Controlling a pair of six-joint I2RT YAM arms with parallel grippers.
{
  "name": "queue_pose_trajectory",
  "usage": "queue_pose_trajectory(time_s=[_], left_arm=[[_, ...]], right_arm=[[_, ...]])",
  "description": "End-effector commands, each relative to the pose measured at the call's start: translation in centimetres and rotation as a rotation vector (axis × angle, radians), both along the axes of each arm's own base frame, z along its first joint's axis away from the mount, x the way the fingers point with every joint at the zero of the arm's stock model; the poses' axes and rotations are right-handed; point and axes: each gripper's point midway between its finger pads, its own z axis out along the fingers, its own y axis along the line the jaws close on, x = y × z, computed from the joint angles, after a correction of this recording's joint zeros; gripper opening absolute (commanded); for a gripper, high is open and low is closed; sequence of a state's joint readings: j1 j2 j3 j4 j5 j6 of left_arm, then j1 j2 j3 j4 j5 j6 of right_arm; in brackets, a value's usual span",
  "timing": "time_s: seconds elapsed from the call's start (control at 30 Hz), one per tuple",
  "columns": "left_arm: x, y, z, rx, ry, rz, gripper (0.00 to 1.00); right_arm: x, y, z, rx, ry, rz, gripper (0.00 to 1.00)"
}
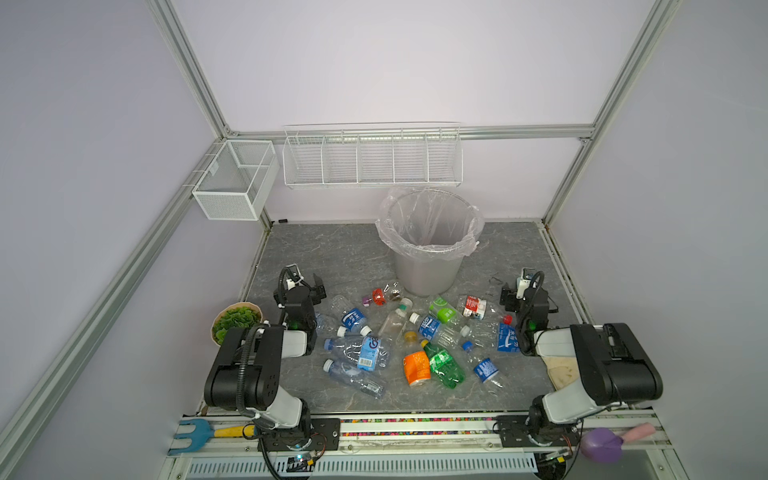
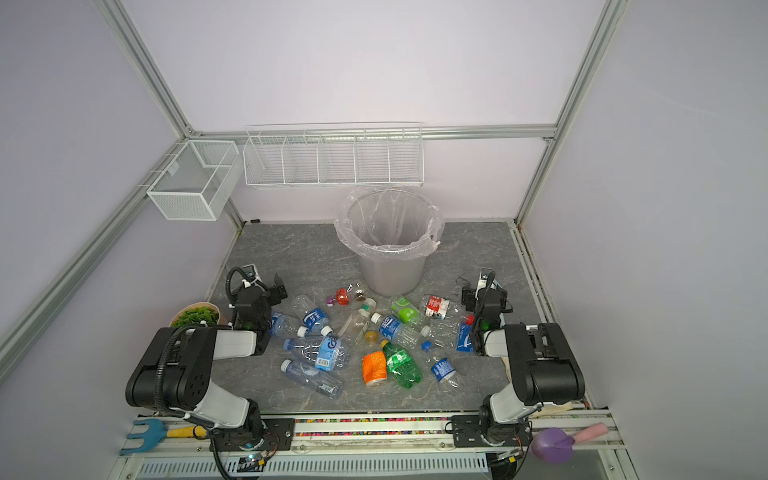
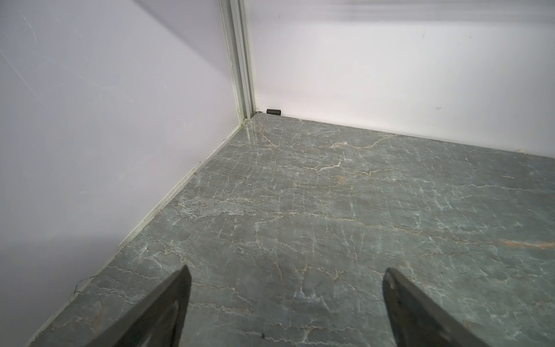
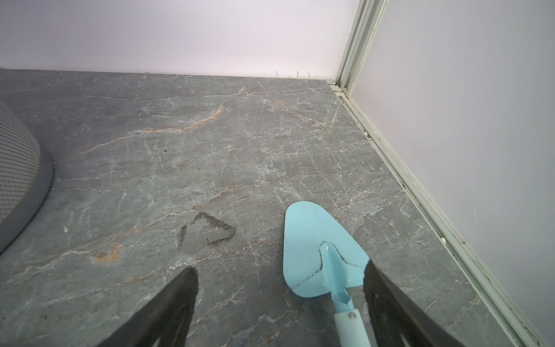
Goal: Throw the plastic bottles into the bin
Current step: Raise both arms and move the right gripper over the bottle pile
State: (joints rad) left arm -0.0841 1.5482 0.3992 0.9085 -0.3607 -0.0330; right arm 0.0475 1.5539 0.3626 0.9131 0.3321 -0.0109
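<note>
Tools: left tool (image 3: 286, 270) and right tool (image 4: 279, 267) gape, empty.
Grasp: we pinch one of the bottles (image 1: 432, 328) across its body.
Drop: we let go above the bin (image 1: 428, 274).

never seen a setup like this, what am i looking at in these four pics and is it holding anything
It is a robot: a left arm and a right arm mounted at the near edge of a grey table. Two pictures come from a camera pair overhead, looking down; the other two come from a camera on each wrist, looking past that arm's claw. In both top views, plastic bottles lie scattered between the arms, and behind them stands the bin, lined with a clear bag, no bottle visible inside. The left claw and the right claw are both open and hold nothing. A light blue trowel lies on the table by the right claw.
</note>
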Motion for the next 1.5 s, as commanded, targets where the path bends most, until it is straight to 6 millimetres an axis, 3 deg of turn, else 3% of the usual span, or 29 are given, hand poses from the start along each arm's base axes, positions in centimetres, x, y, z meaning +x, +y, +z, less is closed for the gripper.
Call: queue_pose_trajectory(time_s=[0.0, 0.23, 0.3, 0.4, 0.47, 0.57, 0.67, 0.83, 1.0, 1.23, 1.47], left_arm=[[-0.5, 0.5, 1.5, 0.007, -0.004, 0.047, 0.98], [-2.8, 0.3, 8.8, -0.034, 0.013, 0.070, 0.99], [-3.9, 0.3, 10.5, -0.080, 0.068, 0.079, 0.99], [-6.4, 0.3, 13.1, -0.159, 0.137, 0.099, 0.99], [-7.8, -0.7, 14.5, -0.198, 0.171, 0.041, 0.99], [-10.4, -2.1, 16.7, -0.262, 0.149, -0.043, 0.99], [-13.2, -3.5, 17.6, -0.316, 0.164, -0.133, 0.99], [-16.9, -5.3, 16.4, -0.372, 0.246, -0.238, 0.99], [-19.2, -6.5, 15.2, -0.425, 0.246, -0.310, 0.99], [-20.0, -7.0, 14.6, -0.436, 0.234, -0.339, 0.99], [-20.1, -7.4, 14.5, -0.434, 0.232, -0.358, 0.99]], right_arm=[[-0.3, 0.7, 2.7, -0.002, -0.067, 0.038, 0.89], [-3.5, 3.2, 12.7, 0.021, -0.152, 0.139, 0.88], [-4.6, 2.7, 15.1, 0.125, -0.109, 0.084, 0.88], [-10.0, -1.6, 13.6, 0.373, 0.138, -0.332, 0.89], [-10.0, 2.4, 14.7, 0.379, 0.245, -0.071, 0.89], [-11.9, 5.5, 15.8, 0.390, 0.255, 0.073, 0.88], [-14.1, 7.9, 16.5, 0.391, 0.273, 0.201, 0.88], [-17.0, 11.2, 15.7, 0.425, 0.404, 0.360, 0.88], [-18.5, 12.9, 13.6, 0.405, 0.523, 0.369, 0.88], [-19.9, 14.4, 12.0, 0.296, 0.634, 0.350, 0.88], [-21.4, 14.5, 6.9, 0.243, 0.790, 0.234, 0.88]])
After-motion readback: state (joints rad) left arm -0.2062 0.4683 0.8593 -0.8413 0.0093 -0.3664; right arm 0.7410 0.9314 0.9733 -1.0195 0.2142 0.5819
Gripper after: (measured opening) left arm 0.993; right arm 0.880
